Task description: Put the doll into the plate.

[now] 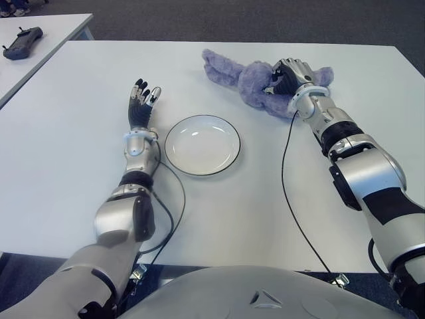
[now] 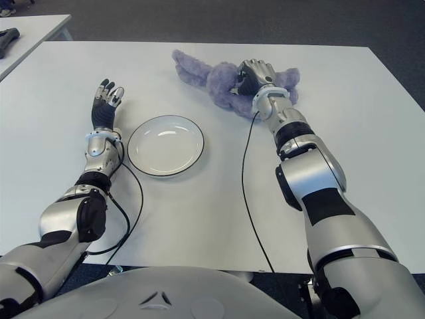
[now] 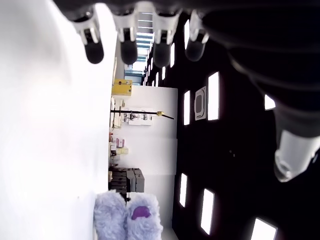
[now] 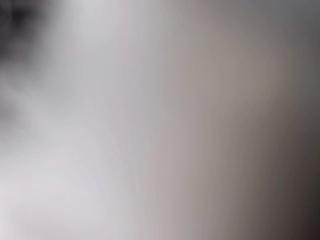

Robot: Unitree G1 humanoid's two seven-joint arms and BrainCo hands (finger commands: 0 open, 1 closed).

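The purple doll lies on the bench beyond the plate. The right hand curls around its soft, light middle, the best hold. The left hand, fingers spread, shows left of the plate.

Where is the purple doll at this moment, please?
In the eye views, the purple doll lies on the white table at the far right, beyond the empty plate, with the right hand closed on its body.
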